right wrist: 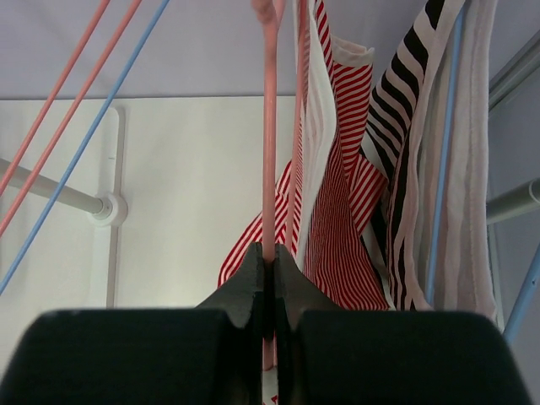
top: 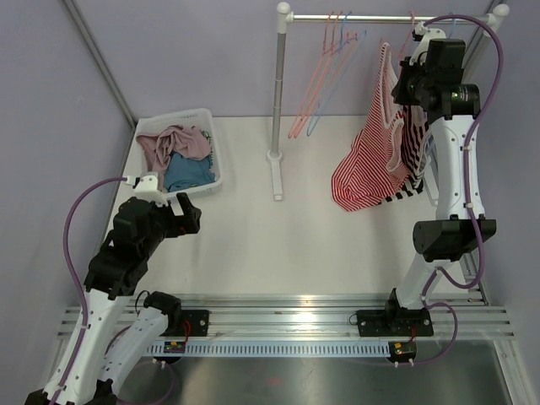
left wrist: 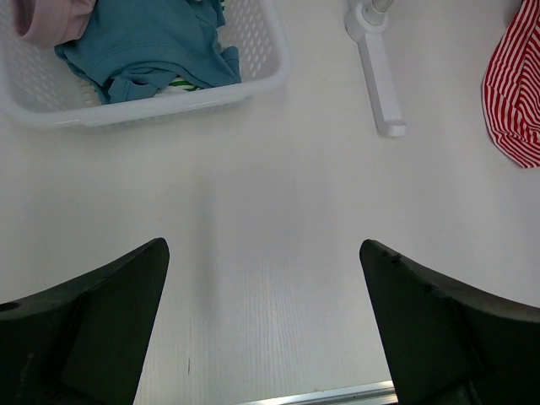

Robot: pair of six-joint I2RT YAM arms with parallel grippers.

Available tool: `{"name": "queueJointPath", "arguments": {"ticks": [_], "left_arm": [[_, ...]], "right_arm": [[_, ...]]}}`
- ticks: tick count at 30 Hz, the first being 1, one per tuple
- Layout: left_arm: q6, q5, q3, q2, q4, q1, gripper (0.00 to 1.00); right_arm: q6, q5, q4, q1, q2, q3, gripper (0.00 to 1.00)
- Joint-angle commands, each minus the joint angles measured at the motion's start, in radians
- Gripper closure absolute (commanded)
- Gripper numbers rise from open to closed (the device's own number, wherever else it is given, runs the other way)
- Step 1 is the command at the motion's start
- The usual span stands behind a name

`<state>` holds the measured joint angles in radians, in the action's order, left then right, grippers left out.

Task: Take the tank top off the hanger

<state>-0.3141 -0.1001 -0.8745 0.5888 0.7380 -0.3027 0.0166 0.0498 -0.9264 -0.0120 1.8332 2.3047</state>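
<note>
R tool (right wrist: 268,256) tight on pink hanger (right wrist: 269,152)

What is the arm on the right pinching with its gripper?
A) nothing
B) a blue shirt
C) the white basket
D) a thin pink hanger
D: the right wrist view shows the right gripper shut on the pink hanger, next to the red striped tank top.

text: none legible | labels: none | brands: none | numbers: none
</note>
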Motion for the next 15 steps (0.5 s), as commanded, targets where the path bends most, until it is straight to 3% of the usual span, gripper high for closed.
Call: {"name": "queueJointPath", "arguments": {"ticks": [1,9,15], "left_arm": [[0.003,0.019,0.003,-0.006,-0.054,-0.006,0.01],[0.003,0.007,0.0,-0.006,-0.054,-0.006,0.01],[-0.008,0.005,-0.044,0.025,-0.052,-0.006,0.01]], "right_arm": [[-0.01,0.064,0.064,0.004,-0.081,0.067,1.0],[-0.066,0.117,0.044,0.004,-0.123,0.142,0.99],[-0.116,0.172,-0.015,0.004,-0.265,-0.003,1.0]]}}
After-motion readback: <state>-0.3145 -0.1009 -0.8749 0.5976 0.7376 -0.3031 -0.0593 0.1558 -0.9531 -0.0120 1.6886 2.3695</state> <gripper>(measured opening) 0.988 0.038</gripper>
